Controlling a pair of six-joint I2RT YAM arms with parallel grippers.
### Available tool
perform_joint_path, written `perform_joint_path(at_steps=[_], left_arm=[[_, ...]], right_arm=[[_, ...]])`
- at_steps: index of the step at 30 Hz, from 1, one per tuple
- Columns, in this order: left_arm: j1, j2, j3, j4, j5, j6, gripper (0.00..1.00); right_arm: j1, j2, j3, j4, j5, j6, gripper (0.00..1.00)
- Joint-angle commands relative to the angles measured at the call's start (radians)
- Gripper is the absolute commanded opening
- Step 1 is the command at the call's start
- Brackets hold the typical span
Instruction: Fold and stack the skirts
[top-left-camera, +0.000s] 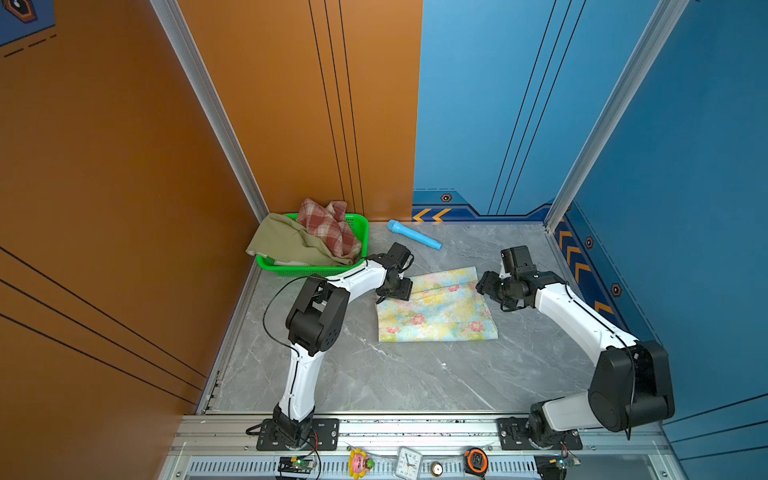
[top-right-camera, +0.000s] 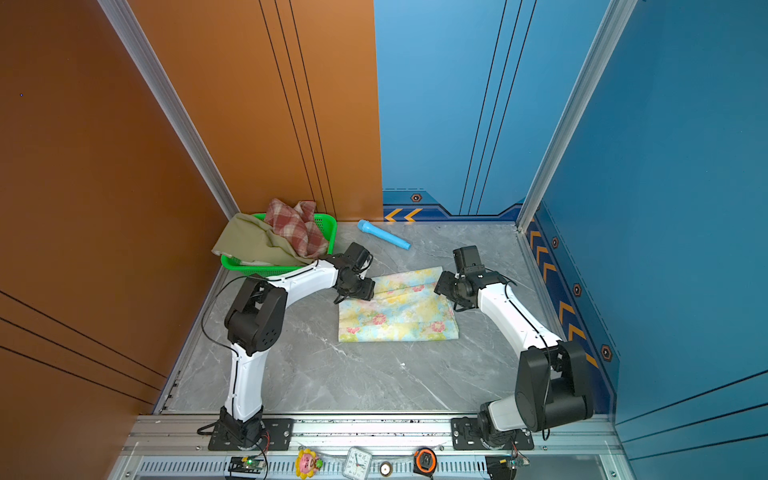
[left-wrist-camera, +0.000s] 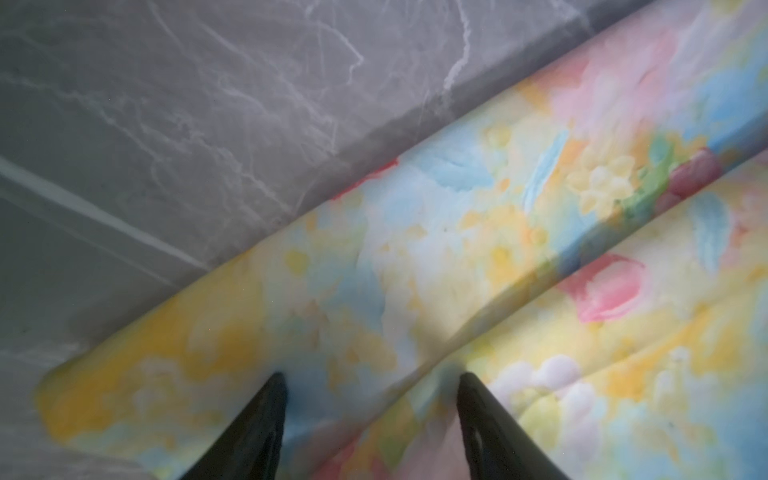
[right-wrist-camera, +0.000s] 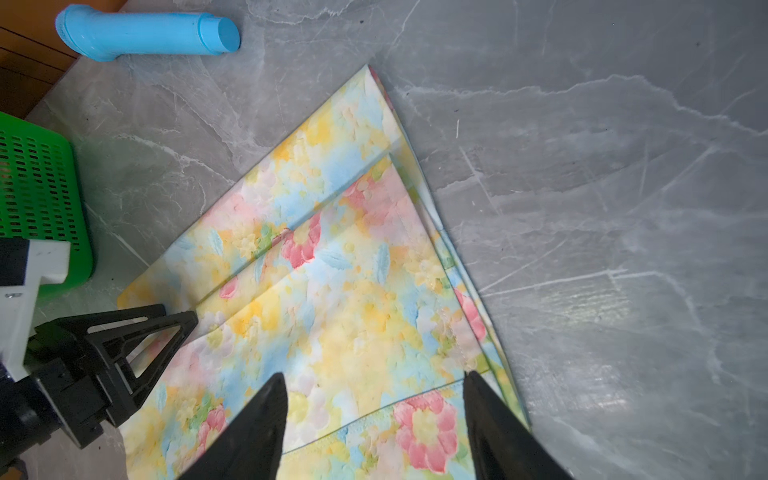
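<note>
Floral skirt (top-left-camera: 436, 309) lies flat mid-frame in both top views, long axis left to right. The left gripper (top-left-camera: 400, 291) is on its upper-left corner and the right gripper (top-left-camera: 484, 284) at its upper-right edge.

Left wrist: jaws parted, fingertips (left-wrist-camera: 270, 409) down at the cloth beside a raised fold.

Right wrist: jaws parted over the skirt's stitched edge, gripping nothing.

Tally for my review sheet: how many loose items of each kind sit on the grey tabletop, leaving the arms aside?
Skirts: 3, the floral skirt spread flat, the plaid skirt and the olive skirt heaped in the green basket
Baskets: 1, the green basket
Tubes: 1, the light-blue tube
Total: 5
</note>
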Motion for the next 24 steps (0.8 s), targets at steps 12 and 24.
perform_joint_path(at_steps=[12,24], left_arm=[[-0.086,-0.199,-0.291,0.104,0.029,-0.358,0.67],[-0.224,-0.312,-0.422,0.143,0.009,-0.447,0.67]], right_arm=[[0.051,0.2,0.024,0.029,-0.003,0.025,0.66],[0.118,0.6,0.347,0.088,-0.075,-0.078,0.64]])
